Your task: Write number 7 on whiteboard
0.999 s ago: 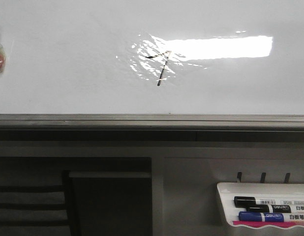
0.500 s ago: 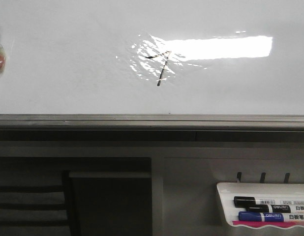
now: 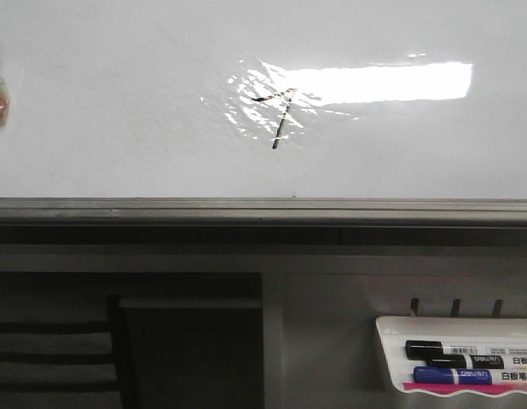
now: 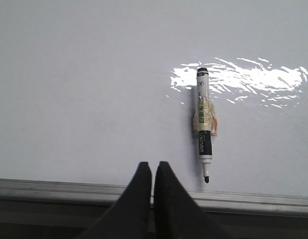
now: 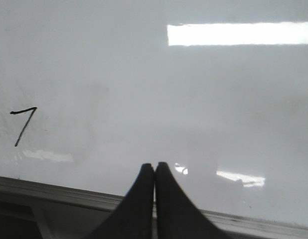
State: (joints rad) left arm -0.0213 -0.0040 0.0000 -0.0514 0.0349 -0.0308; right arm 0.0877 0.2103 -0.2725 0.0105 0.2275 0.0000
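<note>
Found the number 7 drawn in black on the whiteboard, at the near end of the bright light patch, well above the grey edge rail. Saw the left gripper with fingers pressed together, holding nothing, just over the rail, a marker lying uncapped on the board near it. Saw the right gripper likewise pressed together and empty, well apart from the 7.

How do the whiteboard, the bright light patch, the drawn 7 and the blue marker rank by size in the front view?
1. whiteboard
2. bright light patch
3. blue marker (cut off at the edge)
4. number 7

The marker sits nearer the camera, so the last two are unsure.
</note>
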